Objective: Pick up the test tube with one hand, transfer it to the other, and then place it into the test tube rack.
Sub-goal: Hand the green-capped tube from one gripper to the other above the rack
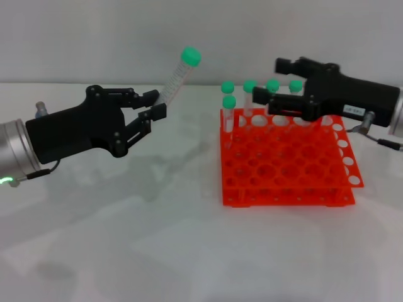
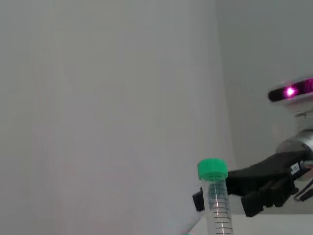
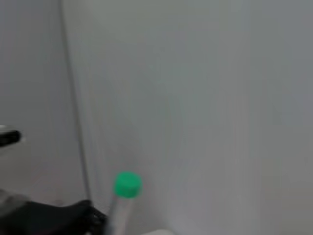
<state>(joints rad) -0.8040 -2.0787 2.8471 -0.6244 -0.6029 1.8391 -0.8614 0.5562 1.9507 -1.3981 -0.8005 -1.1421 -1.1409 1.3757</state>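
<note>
My left gripper (image 1: 155, 104), black with a silver wrist and green light, is shut on the lower end of the test tube (image 1: 174, 80). It holds the tube in the air, tilted, green cap up, left of the rack. The tube also shows in the left wrist view (image 2: 218, 205) and the right wrist view (image 3: 123, 198). My right gripper (image 1: 271, 80), black with a white label, hovers open and empty over the back of the orange-red test tube rack (image 1: 286, 165). It shows far off in the left wrist view (image 2: 259, 188).
Several green-capped tubes (image 1: 229, 104) stand in the rack's back rows, just under the right gripper. A red holed strip (image 1: 348, 154) runs along the rack's right side. The rack stands on a white tabletop (image 1: 157, 239); a pale wall is behind.
</note>
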